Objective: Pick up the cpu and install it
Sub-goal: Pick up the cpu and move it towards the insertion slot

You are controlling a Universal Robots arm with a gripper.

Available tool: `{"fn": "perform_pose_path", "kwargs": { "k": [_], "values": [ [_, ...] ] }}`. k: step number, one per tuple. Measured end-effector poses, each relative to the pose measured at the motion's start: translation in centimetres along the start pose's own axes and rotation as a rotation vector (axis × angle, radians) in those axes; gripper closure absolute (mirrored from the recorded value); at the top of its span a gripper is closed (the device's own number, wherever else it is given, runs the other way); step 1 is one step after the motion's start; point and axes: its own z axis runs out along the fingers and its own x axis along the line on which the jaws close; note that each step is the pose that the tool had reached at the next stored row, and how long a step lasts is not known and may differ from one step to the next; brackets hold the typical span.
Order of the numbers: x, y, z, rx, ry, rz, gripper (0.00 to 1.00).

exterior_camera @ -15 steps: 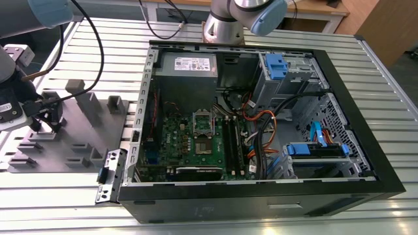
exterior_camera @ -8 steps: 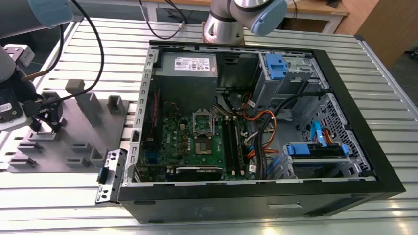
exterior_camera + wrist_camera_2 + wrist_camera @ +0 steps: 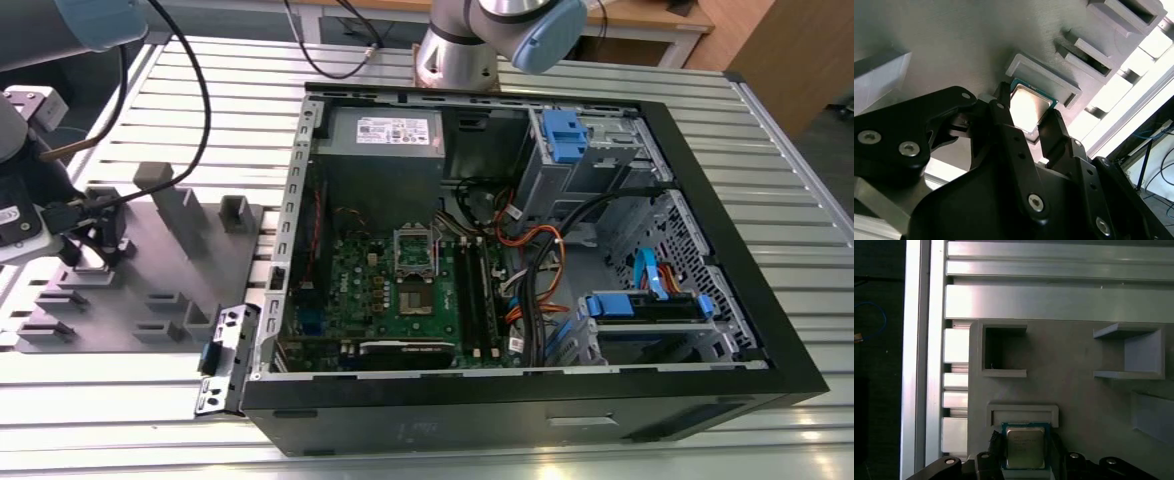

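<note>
The pick-up is the step in hand. The gripper (image 3: 1029, 116) is down at the grey tray (image 3: 1079, 405). Its two fingers (image 3: 1004, 120) stand narrowly apart, one against each of two opposite edges of the chip (image 3: 1028, 105), so it looks closed on the chip. Whether the chip is lifted off the tray I cannot tell. The chip lies flat between the fingertips, silvery face up, with the raised wall of its pocket (image 3: 1022, 412) just beyond them. In my judgement the hold calls for even pressure on both edges and a level chip, since a tilt could catch it on that wall. The socket (image 3: 415, 298) inside the open computer case (image 3: 761, 300) is well away from the gripper, toward the exterior view's right. Count: one chip, one gripper with two fingers, one tray, one case, one socket, and two more holders (image 3: 1004, 351) beyond the fingertips in the first wrist view
</note>
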Motion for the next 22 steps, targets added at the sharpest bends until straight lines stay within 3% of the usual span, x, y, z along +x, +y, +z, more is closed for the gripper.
{"fn": "perform_pose_path", "kwargs": {
  "k": [16,22],
  "values": [
    [0.09,0.0,-0.27,0.0,-0.0009,0.0,0.53],
    [0.08,0.03,-1.26,0.0,-0.0008,0.0,0.53]
  ]
}}
